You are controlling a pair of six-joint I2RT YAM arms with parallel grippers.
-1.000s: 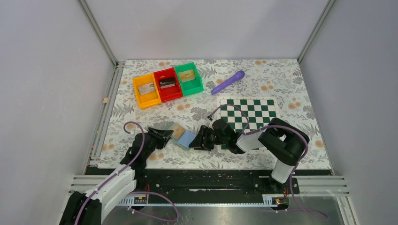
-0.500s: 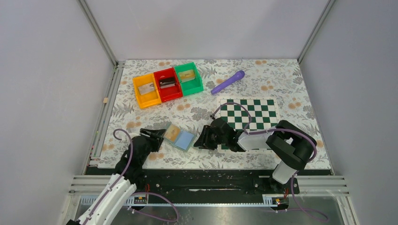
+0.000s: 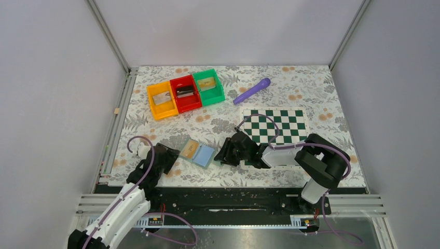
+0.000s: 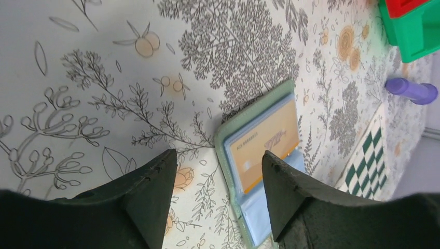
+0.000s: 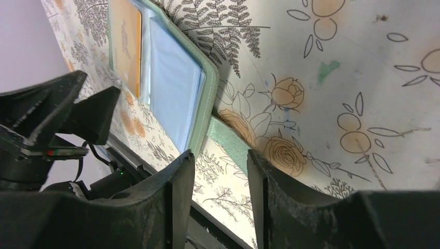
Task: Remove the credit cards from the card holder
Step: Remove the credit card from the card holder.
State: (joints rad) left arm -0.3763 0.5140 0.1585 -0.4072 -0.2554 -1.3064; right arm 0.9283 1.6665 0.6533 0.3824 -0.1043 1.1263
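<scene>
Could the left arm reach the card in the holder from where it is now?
Probably yes. The left gripper is open just short of the holder, which lies spread open, the card showing in its nearer panel. Nothing lies between them. The card sits flat, so pinching it may be awkward.

One card holder [image 3: 205, 154] showing one credit card [image 3: 189, 149]; three bins: orange bin [image 3: 151, 101], red bin [image 3: 189, 107], green bin [image 3: 219, 85]; one purple stick [image 3: 252, 91]; one chessboard [image 3: 276, 126]; two tools: left tool [image 3: 174, 153], right tool [image 3: 219, 155].
</scene>
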